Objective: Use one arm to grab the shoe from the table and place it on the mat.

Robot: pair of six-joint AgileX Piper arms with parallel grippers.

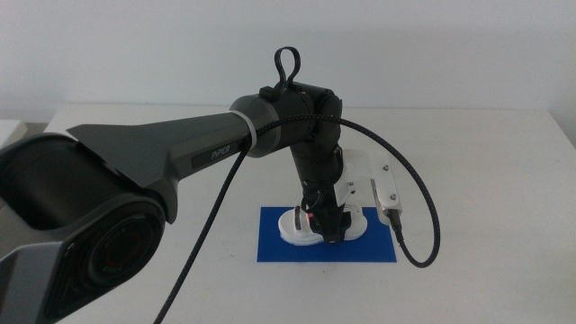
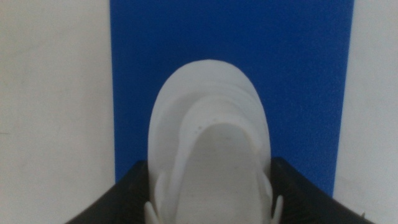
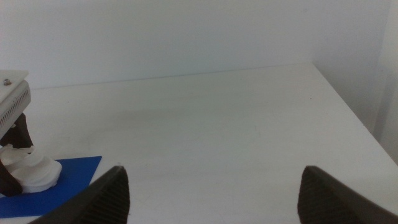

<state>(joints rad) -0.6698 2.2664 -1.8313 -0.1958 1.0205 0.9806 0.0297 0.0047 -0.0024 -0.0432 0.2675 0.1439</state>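
Note:
The white shoe (image 1: 295, 236) rests on the deep-blue mat (image 1: 270, 249) in the middle of the white table (image 1: 468, 153). The left arm reaches in from the left, and its gripper (image 1: 327, 229) comes down over the shoe. In the left wrist view the shoe (image 2: 211, 124) fills the space between the two dark jaws of the left gripper (image 2: 211, 171), which press on its sides, with the mat (image 2: 298, 74) beneath. The shoe's straps are mostly hidden. The right gripper (image 3: 214, 180) is open and empty, off to the side, and sees the shoe (image 3: 38, 174) and the mat (image 3: 68, 171).
A black cable (image 1: 423, 211) loops from the left arm to the right of the mat. The white camera mount (image 1: 389, 191) hangs beside the gripper. The table's far edge meets a white wall. The right arm is out of the middle view.

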